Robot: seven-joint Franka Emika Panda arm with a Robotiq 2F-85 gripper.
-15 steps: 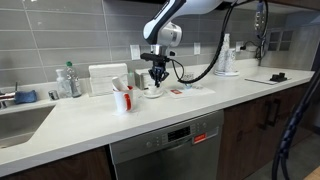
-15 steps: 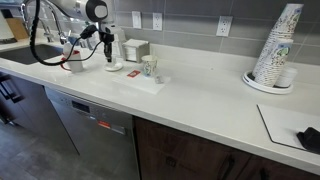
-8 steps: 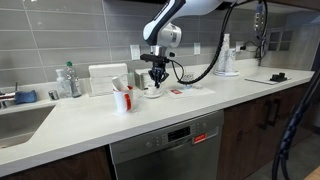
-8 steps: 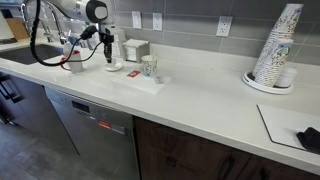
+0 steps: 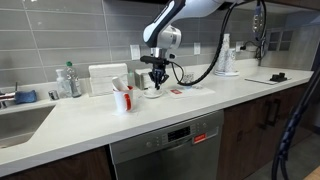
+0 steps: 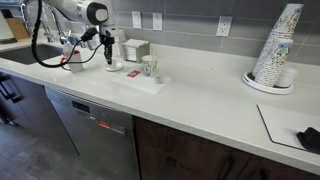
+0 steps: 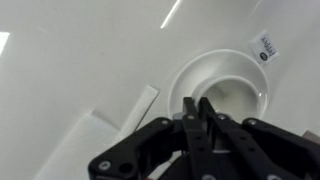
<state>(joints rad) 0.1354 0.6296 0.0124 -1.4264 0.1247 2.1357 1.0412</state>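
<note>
- In an exterior view, you are holding the gripper [image 5: 157, 77] pointing straight down, its fingers nearly closed with the white bowl's rim between them. The white bowl [image 5: 152, 93] is sitting on the counter [image 5: 210, 97] directly beneath, at 6 o'clock from the tips. A white and red cup [image 5: 122, 99] is standing near the bowl, at its 9 o'clock. No writing is reading clearly anywhere in this view.
- In an exterior view, the gripper [image 6: 108, 57] is again hanging right above the white bowl [image 6: 113, 68], closed on its rim. A patterned cup [image 6: 149, 66] is standing apart at the bowl's 3 o'clock. A stack of paper cups [image 6: 278, 45] is sitting well away in the same direction, and its printed pattern is too small to read.
- In the wrist view, the nearly shut gripper [image 7: 205, 112] is holding the near rim of the white bowl [image 7: 235, 75], and the bowl's hollow is opening at 3 o'clock from the tips. The bowl is round, so it is offering no long axis to line up with. This one arm is the only one working here.
- A small tag [image 7: 265, 47] is lying beyond the bowl at 1 o'clock, carrying dark print that is too blurred to read. A paper strip [image 7: 143, 101] is lying just beside the bowl at its 9 o'clock.
</note>
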